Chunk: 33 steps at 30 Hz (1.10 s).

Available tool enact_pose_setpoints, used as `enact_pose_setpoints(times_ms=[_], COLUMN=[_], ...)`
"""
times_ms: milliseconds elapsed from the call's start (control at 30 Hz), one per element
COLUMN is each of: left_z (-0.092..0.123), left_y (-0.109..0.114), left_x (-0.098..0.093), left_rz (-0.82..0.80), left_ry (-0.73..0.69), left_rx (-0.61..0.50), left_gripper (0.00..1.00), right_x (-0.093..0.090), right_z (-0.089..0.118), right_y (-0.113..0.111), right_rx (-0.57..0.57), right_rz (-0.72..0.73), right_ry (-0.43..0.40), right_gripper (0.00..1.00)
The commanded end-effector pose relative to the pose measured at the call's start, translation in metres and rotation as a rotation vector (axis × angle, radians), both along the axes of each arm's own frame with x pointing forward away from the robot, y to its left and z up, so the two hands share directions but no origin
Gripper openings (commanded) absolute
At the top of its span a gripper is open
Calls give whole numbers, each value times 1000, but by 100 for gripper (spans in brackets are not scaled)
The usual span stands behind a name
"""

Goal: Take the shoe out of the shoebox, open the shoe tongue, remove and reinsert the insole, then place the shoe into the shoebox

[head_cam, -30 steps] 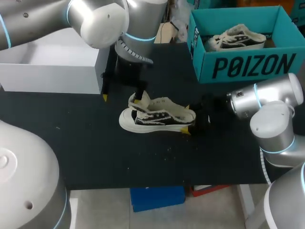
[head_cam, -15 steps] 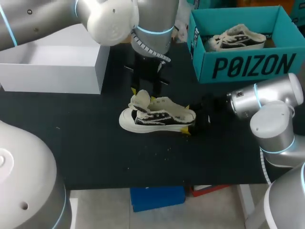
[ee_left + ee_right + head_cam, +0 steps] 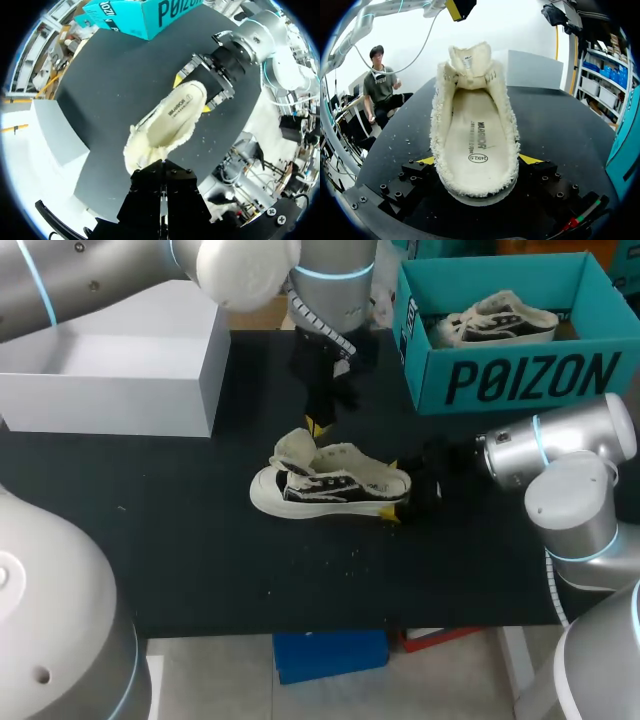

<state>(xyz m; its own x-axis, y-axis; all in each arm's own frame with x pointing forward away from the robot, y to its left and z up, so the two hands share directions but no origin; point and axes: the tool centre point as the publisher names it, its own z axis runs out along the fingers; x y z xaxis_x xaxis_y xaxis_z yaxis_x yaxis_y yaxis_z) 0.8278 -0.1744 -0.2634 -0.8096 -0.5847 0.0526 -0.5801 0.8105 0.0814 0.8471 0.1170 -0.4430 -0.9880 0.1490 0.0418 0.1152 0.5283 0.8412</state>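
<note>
Teal shoebox, sneaker inside (second sneaker outside)

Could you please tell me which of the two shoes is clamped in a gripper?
The shoe on the black table: the right gripper clamps its heel from both sides. The other shoe lies untouched in the teal box.

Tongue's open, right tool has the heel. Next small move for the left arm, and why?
Probably lower the left tool into the shoe opening toward the insole: the tongue is pulled open, the insole lies exposed in place, and the right tool clamps the heel.
</note>
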Motion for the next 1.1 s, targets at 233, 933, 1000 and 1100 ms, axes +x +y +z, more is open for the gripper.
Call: enact_pose_setpoints(times_ms=[233, 933, 1000, 1100], left_z=[-4, -28, -34, -38], left_y=[3, -5, -6, -10], left_x=[7, 21, 22, 22], left_rz=[-979, -1276, -1256, -1219], left_ry=[339, 439, 397, 345], left_rx=[-323, -206, -234, -281], left_gripper=[0, 0, 0, 0], right_x=[0, 0, 0, 0], right_z=[-1, -1, -1, -1], right_y=[1, 1, 1, 1], right_rx=[-1, -1, -1, -1], right_rz=[-2, -2, -2, -2], right_ry=[0, 0, 0, 0], right_gripper=[0, 0, 0, 0])
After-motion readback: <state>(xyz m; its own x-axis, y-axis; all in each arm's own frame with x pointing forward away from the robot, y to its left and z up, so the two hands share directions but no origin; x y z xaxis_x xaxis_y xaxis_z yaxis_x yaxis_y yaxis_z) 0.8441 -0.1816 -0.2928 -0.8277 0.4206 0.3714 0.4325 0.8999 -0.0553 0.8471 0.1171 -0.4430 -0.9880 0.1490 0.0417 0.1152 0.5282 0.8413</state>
